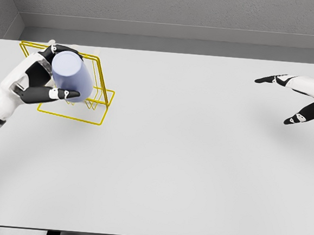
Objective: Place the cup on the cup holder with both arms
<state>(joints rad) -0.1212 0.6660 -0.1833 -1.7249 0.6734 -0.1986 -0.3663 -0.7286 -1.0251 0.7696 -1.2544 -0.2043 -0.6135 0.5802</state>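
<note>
across the near half of the grey table (pixel 157 177) nothing stands, so the work sits farther back. at about nine o'clock the left hand (pixel 43 81) has its fingers closed round the pale blue cup (pixel 72 77), the thumb lying across the lower wall and the other fingers wrapped behind it; the cup is tipped, its flat end turned toward the camera, probably so that its mouth can go down over a prong. the cup hangs right over the yellow wire cup holder (pixel 95 104), whose frame shows just behind and beneath it; i cannot tell whether they touch. at about two o'clock the right hand (pixel 300 99) hovers well apart with fingers spread and holding nothing, seemingly kept clear of the placing.
</note>
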